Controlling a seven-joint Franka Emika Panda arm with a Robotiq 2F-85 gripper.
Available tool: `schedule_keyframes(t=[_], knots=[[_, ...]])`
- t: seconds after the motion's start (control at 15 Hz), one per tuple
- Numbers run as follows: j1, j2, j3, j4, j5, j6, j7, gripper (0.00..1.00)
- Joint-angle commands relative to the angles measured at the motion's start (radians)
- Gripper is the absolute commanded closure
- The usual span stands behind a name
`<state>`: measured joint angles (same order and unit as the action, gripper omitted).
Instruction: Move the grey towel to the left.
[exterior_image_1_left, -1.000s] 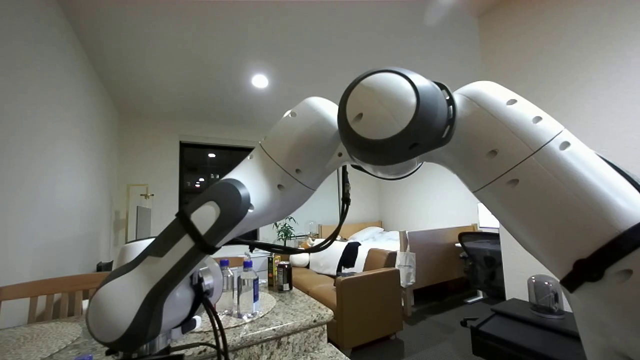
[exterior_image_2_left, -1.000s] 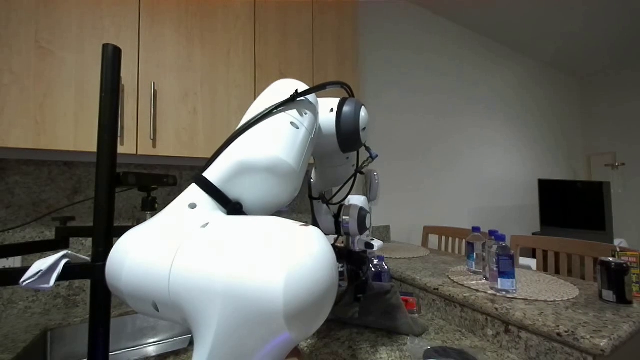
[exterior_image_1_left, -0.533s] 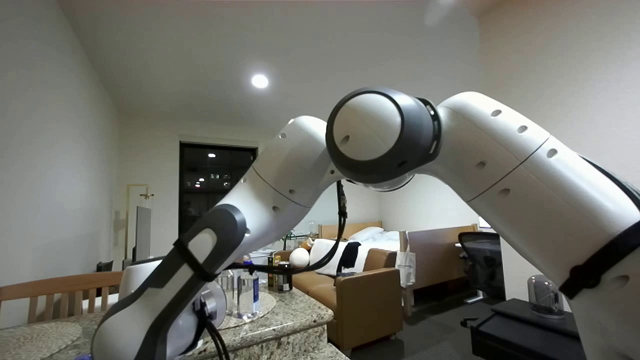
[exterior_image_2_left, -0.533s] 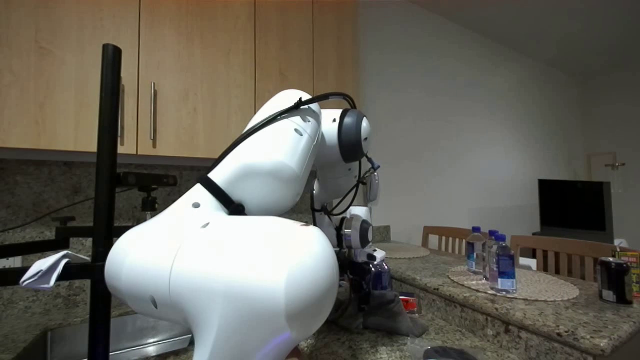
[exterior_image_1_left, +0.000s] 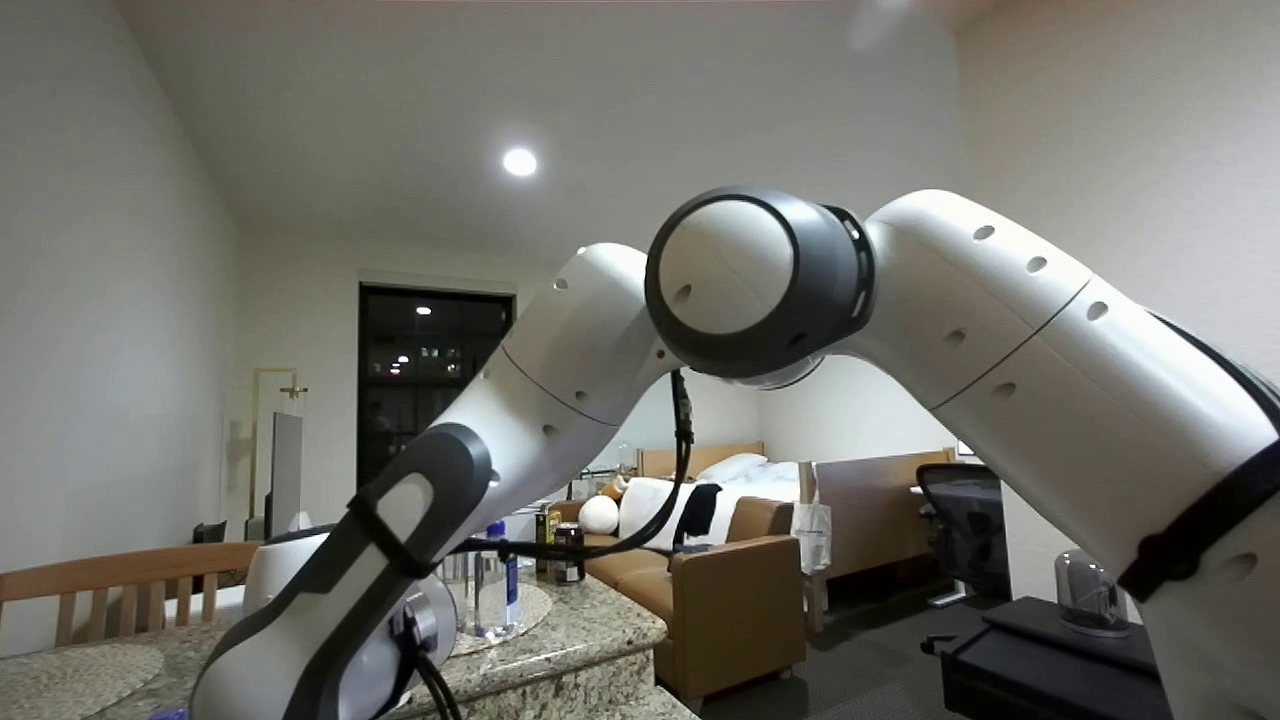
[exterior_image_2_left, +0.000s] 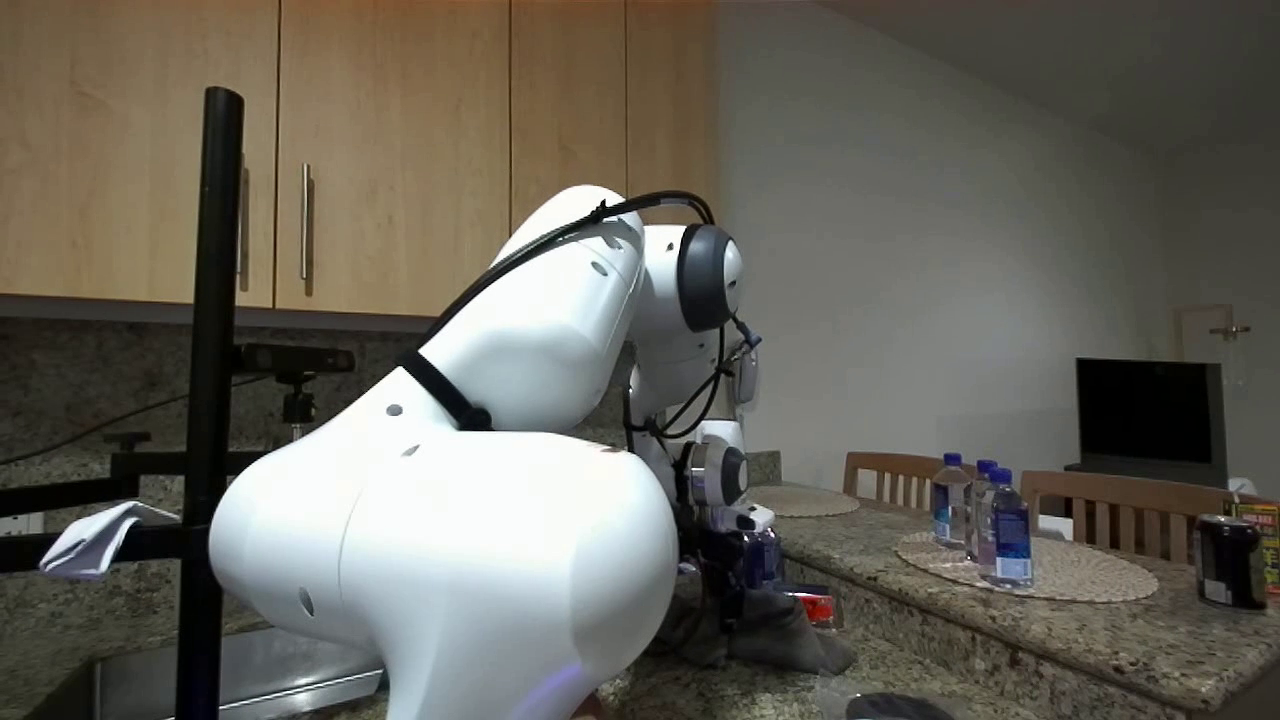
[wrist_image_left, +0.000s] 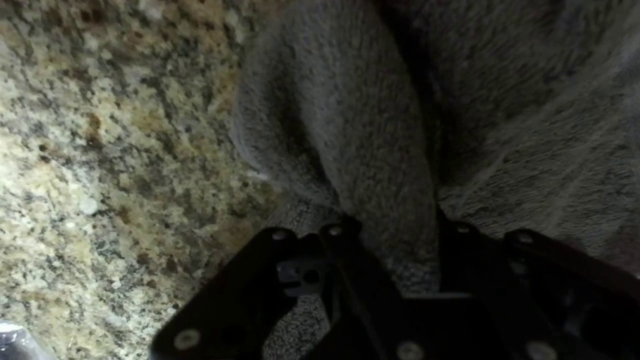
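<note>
The grey towel (exterior_image_2_left: 785, 640) lies bunched on the granite counter in an exterior view, partly behind my arm. In the wrist view the towel (wrist_image_left: 370, 110) fills the middle and right, with a thick fold rising between my dark fingers. My gripper (wrist_image_left: 392, 225) is partly open at this fold, and opening wider; the fingertips themselves are hidden in the cloth and shadow. In an exterior view the gripper (exterior_image_2_left: 733, 610) points down into the towel at counter height. The gripper and towel are out of sight below the other exterior picture's edge.
A red package (exterior_image_2_left: 817, 606) and a blue bottle (exterior_image_2_left: 762, 557) stand just behind the gripper. A transparent plastic bag (exterior_image_2_left: 890, 703) lies nearer on the counter. A raised granite ledge (exterior_image_2_left: 1080, 640) bears water bottles (exterior_image_2_left: 1010, 530) and a black can (exterior_image_2_left: 1228, 562). A black post (exterior_image_2_left: 212, 400) stands beside the arm.
The arm has come down, more slowly in the last half second. My gripper has sunk lower in an exterior view, and the towel's top has dropped with it.
</note>
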<state>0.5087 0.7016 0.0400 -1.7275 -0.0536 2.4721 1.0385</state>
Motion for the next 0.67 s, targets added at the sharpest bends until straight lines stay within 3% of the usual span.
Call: schedule_keyframes(t=[0.0,0.4,0.6], knots=[[0.022,0.004,-0.031,-0.008,-0.033,-0.005,0.044,0.41],[0.042,-0.005,-0.055,-0.011,-0.074,-0.087,0.061,0.02],[0.040,-0.010,-0.053,-0.009,-0.087,-0.133,0.051,0.00]])
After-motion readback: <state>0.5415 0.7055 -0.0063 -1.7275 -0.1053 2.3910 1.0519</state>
